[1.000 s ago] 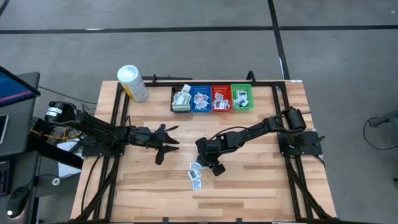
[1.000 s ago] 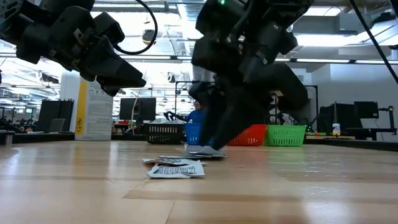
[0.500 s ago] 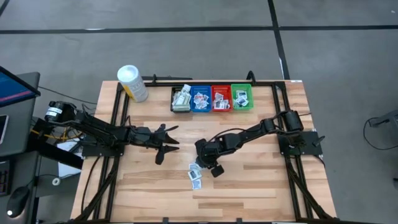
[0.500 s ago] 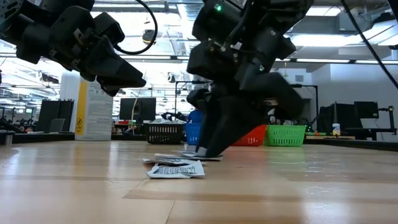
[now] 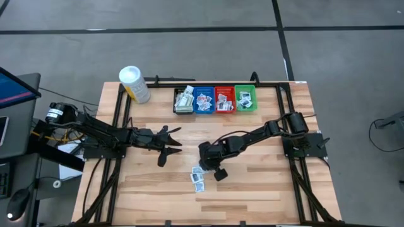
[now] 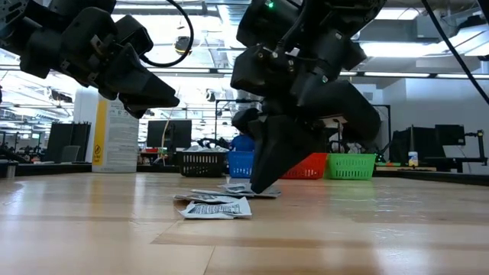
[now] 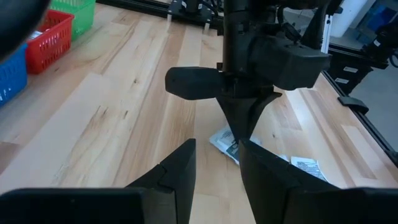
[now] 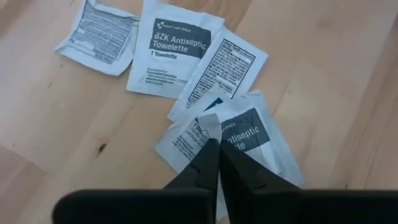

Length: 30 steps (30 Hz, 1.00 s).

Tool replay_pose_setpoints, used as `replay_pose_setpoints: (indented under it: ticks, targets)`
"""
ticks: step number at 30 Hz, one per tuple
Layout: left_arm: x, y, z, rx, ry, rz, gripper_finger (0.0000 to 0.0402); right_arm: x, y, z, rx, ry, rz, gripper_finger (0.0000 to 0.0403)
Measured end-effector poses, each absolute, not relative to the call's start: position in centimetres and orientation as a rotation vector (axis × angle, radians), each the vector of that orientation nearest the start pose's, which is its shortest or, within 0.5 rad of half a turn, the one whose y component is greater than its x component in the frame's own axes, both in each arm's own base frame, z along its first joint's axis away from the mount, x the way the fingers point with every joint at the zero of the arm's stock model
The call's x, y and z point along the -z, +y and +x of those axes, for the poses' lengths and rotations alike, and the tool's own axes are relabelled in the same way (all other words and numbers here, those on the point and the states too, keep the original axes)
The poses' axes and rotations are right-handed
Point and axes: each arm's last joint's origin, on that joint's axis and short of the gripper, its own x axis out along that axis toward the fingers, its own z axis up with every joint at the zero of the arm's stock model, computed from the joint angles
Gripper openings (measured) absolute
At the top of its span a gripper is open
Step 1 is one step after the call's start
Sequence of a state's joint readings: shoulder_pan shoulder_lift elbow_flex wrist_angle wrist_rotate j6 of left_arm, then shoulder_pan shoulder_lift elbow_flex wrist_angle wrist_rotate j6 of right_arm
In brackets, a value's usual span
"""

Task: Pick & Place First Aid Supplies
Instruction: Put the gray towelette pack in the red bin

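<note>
Even overhead light falls on the wooden table (image 5: 252, 183), casting soft shadows. Beyond the red bin (image 6: 306, 166), ceiling lights glare, leaving both arms near-silhouettes. Background screens look slightly soft, perhaps out of focus.

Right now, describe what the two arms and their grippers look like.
Both arms are matte black, built from jointed segments with black cables looping beside them. The left gripper has two broad, flat, tapering black fingers. The right gripper narrows to a slim black wedge under a blocky black wrist housing with a small green light.
</note>
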<state>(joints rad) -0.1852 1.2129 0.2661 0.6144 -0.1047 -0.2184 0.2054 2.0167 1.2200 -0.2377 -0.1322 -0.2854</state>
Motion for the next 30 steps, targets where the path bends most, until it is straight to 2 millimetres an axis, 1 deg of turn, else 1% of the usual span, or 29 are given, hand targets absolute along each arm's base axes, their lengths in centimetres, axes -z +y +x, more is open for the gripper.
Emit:
replay_pose_setpoints:
  ticks: [3, 7, 10, 14, 18, 21, 26, 30]
  targets:
    - [-15.6, -3.6, 20.8, 0.043, 0.336, -0.168, 0.0121, -13.0, 8.5, 39.1, -0.430, 0.998, -0.255, 0.0005]
    - [-15.5, -3.6, 20.8, 0.043, 0.336, -0.169, 0.0121, -13.9, 8.6, 39.4, -0.432, 1.018, -0.260, 0.0002]
    - [-15.6, -3.6, 20.8, 0.044, 0.336, -0.168, 0.0121, -14.7, 8.5, 39.7, -0.436, 1.052, -0.300, 0.0001]
    - [-15.5, -3.6, 20.8, 0.043, 0.336, -0.168, 0.0121, -16.4, 7.9, 40.4, -0.408, 1.073, -0.359, 0.0001]
    - [-15.5, -3.6, 20.8, 0.044, 0.336, -0.168, 0.0121, -18.3, 7.2, 41.4, -0.379, 1.047, -0.409, 0.0001]
    - [-15.5, -3.6, 20.8, 0.044, 0.336, -0.168, 0.0121, -19.1, 7.0, 41.7, -0.374, 1.031, -0.457, 0.0000]
    - [-15.5, -3.6, 20.8, 0.044, 0.336, -0.168, 0.0121, -19.6, 7.0, 41.7, -0.361, 1.055, -0.515, 0.0000]
    - [-15.5, -3.6, 20.8, 0.044, 0.336, -0.168, 0.0121, -19.6, 6.7, 41.5, -0.306, 1.097, -0.555, 0.0000]
